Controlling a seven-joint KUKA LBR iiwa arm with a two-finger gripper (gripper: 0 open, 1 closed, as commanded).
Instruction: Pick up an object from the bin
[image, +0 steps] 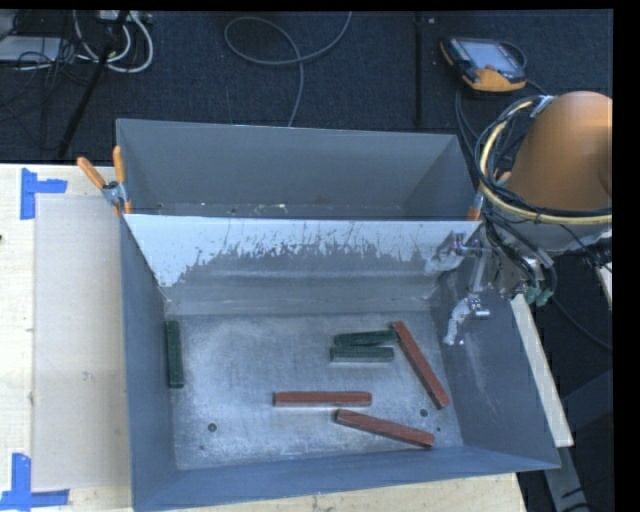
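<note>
While my claw (462, 322) hangs by the right wall (500, 400), its grip beyond telling, I count three brown sticks (419, 364) (321, 398) (384, 428) and seemingly three green sticks (174, 352) (364, 340) (362, 353), the nearest brown one slanting far-left to near-right.

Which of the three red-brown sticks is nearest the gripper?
The slanted red-brown stick at the right, its upper end beside the gripper; the level stick and the front stick lie farther off.

My wrist: rounded orange cover (565, 145), smooth, dome-shaped, no markings I can read. Black and pale cables (497, 185) ring its lower edge in loops, and thinner dark ones hang in a tangle underneath. My gripper (461, 325): small, bare silver metal, shiny, angular parts; finer detail too small to tell.
</note>
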